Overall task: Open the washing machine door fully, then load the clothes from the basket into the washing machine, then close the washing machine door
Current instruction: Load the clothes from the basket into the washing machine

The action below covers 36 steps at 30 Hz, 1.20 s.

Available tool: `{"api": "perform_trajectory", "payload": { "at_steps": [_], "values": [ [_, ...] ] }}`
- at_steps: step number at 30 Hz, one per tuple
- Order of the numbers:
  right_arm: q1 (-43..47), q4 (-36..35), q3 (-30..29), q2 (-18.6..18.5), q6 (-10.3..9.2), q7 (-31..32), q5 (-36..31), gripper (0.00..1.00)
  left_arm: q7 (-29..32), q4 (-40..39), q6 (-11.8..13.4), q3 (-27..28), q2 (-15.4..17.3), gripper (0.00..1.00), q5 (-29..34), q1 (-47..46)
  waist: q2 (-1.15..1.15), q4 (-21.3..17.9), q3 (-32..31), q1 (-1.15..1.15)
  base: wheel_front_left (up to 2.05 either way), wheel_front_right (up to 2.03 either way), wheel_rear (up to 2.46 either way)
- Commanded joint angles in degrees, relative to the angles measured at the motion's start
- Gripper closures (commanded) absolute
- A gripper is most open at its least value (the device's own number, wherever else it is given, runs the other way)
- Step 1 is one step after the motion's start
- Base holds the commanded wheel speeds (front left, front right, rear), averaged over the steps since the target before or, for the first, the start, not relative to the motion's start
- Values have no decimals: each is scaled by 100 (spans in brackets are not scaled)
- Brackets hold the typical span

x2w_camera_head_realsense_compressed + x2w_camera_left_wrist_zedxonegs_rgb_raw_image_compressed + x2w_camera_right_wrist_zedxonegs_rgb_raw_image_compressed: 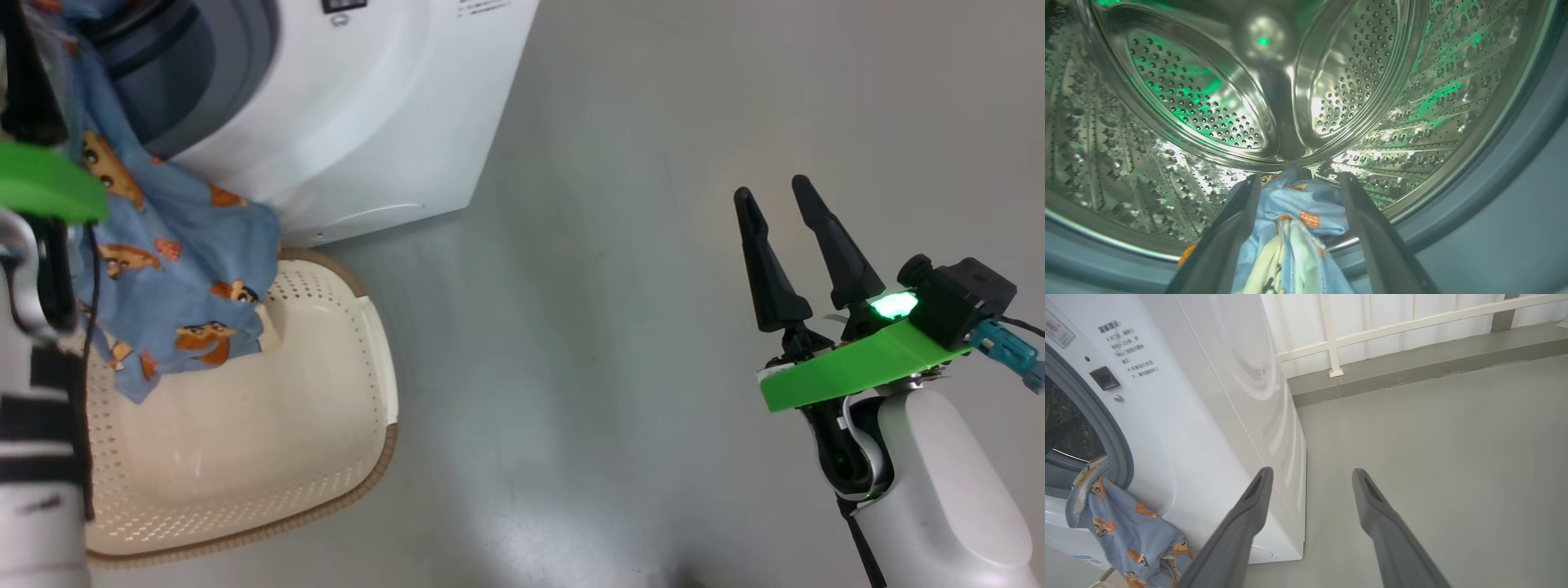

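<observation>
The left hand [1299,179] spreads wide at the drum [1208,102] mouth, clothes [1294,208] lying loose between its fingers [1224,237]; the right hand [771,189] is spread too, empty, above the floor [612,327].

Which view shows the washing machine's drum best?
The left wrist view: it looks straight into the perforated steel drum. The right wrist view catches a dark sliver of it; the head view shows the grey gasket around it.
</observation>
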Motion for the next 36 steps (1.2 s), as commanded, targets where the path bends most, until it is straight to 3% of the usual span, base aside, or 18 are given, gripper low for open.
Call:
{"api": "perform_trajectory", "payload": {
  "at_steps": [1,8,21,29,36],
  "values": [
    [115,-150,68,-17,9,-68,-32,0,-29,-258,-40,150,222,0,-79,217,0,51,-24,0,0,0,0],
    [138,-213,-42,-87,9,-68,-44,0,-29,-1266,-83,282,109,0,-165,1193,0,184,-58,0,0,0,0],
    [274,-443,-214,-273,9,-68,-114,0,-29,-3116,-112,485,-586,0,-183,3139,0,411,-135,0,0,0,0],
    [347,-500,-226,-293,9,-68,-114,0,-29,-3387,-164,522,-776,0,-221,3873,0,432,-167,0,0,0,0],
    [410,-508,-226,-358,9,-68,-141,0,-29,-3431,-190,506,-836,0,-178,3933,0,497,-203,0,0,0,0]
  ]
}}
